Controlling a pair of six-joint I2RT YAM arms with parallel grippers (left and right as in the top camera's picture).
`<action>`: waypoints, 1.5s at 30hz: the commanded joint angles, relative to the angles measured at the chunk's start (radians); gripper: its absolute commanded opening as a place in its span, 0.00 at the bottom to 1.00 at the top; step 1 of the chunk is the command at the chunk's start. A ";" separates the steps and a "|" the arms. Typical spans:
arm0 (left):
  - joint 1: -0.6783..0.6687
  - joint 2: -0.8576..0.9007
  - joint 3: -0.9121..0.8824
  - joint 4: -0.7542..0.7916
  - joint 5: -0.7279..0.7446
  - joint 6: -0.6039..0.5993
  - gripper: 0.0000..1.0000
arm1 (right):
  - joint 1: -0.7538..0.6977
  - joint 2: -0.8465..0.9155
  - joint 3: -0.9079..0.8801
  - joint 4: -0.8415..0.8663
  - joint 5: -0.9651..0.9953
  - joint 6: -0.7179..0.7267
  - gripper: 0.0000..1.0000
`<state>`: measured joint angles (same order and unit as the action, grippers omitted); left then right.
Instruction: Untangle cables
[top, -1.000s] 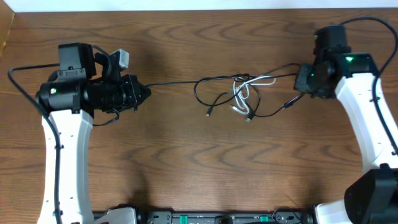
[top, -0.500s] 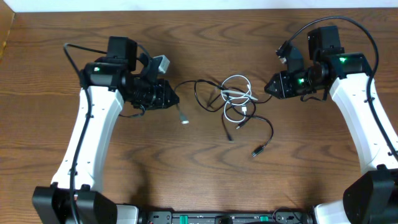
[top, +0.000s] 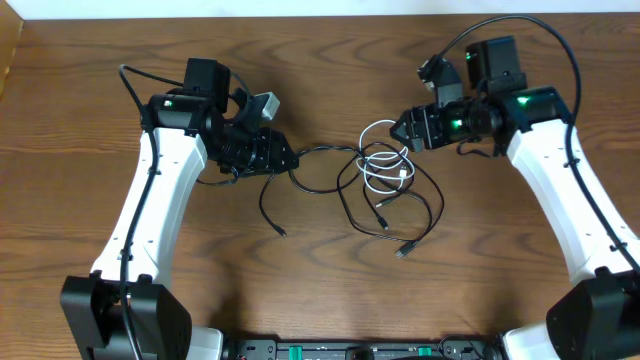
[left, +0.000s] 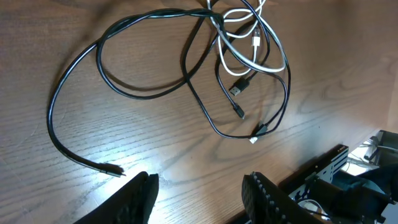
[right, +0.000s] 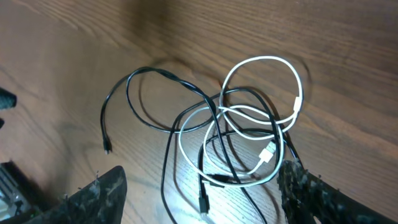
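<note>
The cables lie slack in one loose heap at mid-table. The white cable (top: 381, 123) forms small loops, and the black cable (top: 263, 200) runs through and around them in wider loops, with a free end trailing toward the front left. My left gripper (top: 288, 157) hovers just left of the heap, open and empty; in its wrist view the black cable (left: 143, 95) and white cable (left: 261, 70) lie ahead of the left gripper (left: 200, 200). My right gripper (top: 400, 128) hangs over the heap's right edge. The right gripper (right: 202, 199) is wide open above the white cable (right: 264, 58) and black cable (right: 149, 70), holding neither.
The wooden table (top: 320, 300) carries only the cables. A black equipment rail (top: 350, 350) runs along the front edge. Thick black wires (top: 520, 25) arch over the right arm, and another such wire (top: 130, 85) loops by the left arm.
Both grippers went from shut to open and released the black cable. Both arms moved in toward the centre, and the stretched cable fell slack into loops.
</note>
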<state>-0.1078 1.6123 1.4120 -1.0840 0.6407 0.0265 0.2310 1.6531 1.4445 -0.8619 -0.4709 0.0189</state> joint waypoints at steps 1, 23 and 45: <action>-0.002 0.003 -0.001 0.000 -0.002 0.005 0.51 | 0.035 0.064 0.000 -0.001 0.048 0.001 0.74; 0.000 0.111 -0.001 0.125 0.002 -0.172 0.56 | 0.152 0.319 0.000 -0.107 -0.224 -0.431 0.47; -0.002 0.116 -0.001 0.158 0.003 -0.172 0.56 | 0.154 0.292 0.083 -0.134 -0.551 -0.321 0.01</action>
<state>-0.1078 1.7245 1.4120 -0.9257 0.6411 -0.1383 0.4133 1.9724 1.4555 -0.9737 -0.8768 -0.3317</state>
